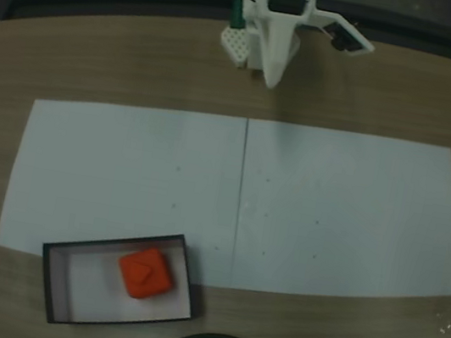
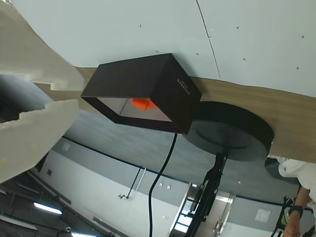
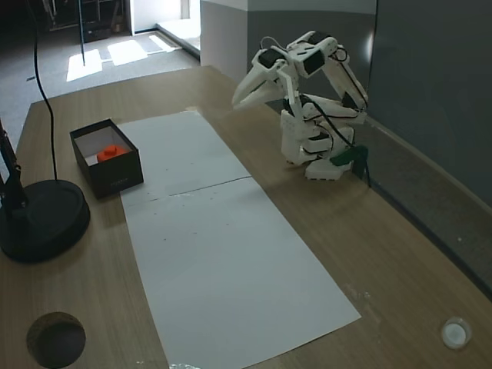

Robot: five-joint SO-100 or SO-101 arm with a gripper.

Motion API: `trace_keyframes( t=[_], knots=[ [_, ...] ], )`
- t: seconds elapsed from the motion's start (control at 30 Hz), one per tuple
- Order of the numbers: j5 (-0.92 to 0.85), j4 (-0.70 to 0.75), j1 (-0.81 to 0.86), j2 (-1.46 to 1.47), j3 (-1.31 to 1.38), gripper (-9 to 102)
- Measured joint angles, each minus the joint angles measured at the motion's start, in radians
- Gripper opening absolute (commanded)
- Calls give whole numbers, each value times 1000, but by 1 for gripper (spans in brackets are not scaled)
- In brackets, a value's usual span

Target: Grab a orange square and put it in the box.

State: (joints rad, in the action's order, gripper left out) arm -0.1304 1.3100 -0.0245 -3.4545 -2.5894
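The orange square point(image 1: 145, 274) lies inside the box point(image 1: 48, 278), a shallow black-walled tray with a white bottom, at the near left corner of the paper in a fixed view. In another fixed view the orange square point(image 3: 112, 152) shows above the wall of the box point(image 3: 115, 177) at the table's left. The wrist view looks at the box point(image 2: 168, 84) from afar, with the orange square point(image 2: 143, 103) inside. My gripper point(image 1: 271, 80) is folded back over the arm's base, far from the box, shut and holding nothing; it is also in view as the gripper point(image 3: 238, 100) and the gripper point(image 2: 69, 96).
A large white paper sheet point(image 1: 330, 211) covers the table's middle. A black round stand base point(image 3: 38, 219) with a cable sits beside the box. The table has a round hole point(image 3: 55, 338) and a small white cap point(image 3: 455, 332). A person's arm point(image 2: 296, 210) shows at the wrist view's edge.
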Motion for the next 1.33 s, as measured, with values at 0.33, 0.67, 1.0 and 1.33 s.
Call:
trace_keyframes(
  t=[0.33,0.67,1.0,1.33],
  knots=[
    [0,-147,5,0,-354,0],
    [12,-178,-3,0,-480,0],
    [54,-28,5,0,-466,0],
    [84,-23,5,0,-466,0]
  ],
)
